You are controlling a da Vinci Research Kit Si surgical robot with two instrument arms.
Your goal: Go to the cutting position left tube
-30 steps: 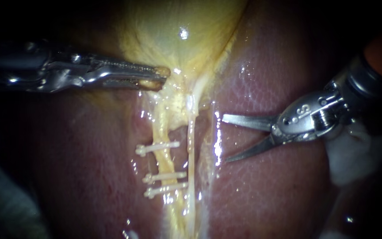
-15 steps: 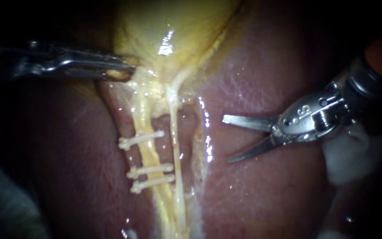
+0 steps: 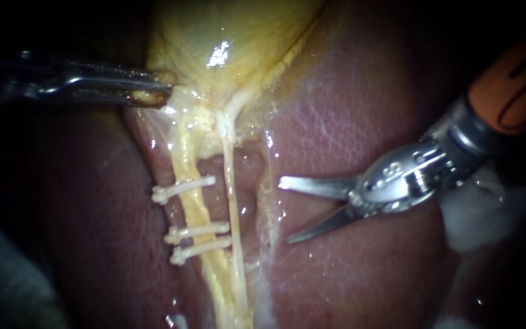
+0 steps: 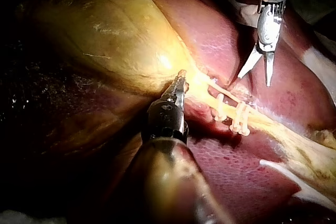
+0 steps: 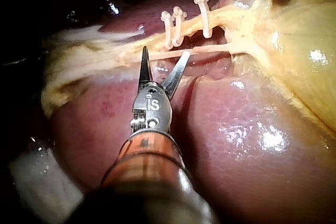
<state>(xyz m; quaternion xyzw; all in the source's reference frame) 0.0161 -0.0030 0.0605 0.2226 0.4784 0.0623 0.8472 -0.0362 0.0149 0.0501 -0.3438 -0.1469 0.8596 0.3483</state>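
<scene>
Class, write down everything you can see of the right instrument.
The right instrument comes in from the upper right: an orange-banded shaft, a metal wrist, then two slim pointed blades. They stand open in a V, holding nothing, over the liver, pointing at the clipped left tube but short of it.

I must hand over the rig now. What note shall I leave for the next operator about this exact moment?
Left instrument: jaws shut on the gallbladder at its neck.
Right instrument: jaws open, holding nothing, over the liver, beside the tubes.
Left tube carries three clips; the thin right tube lies between it and the open jaws.
Done: jaws open and aimed. Left: bring them around the left tube, likely between the clips.
</scene>
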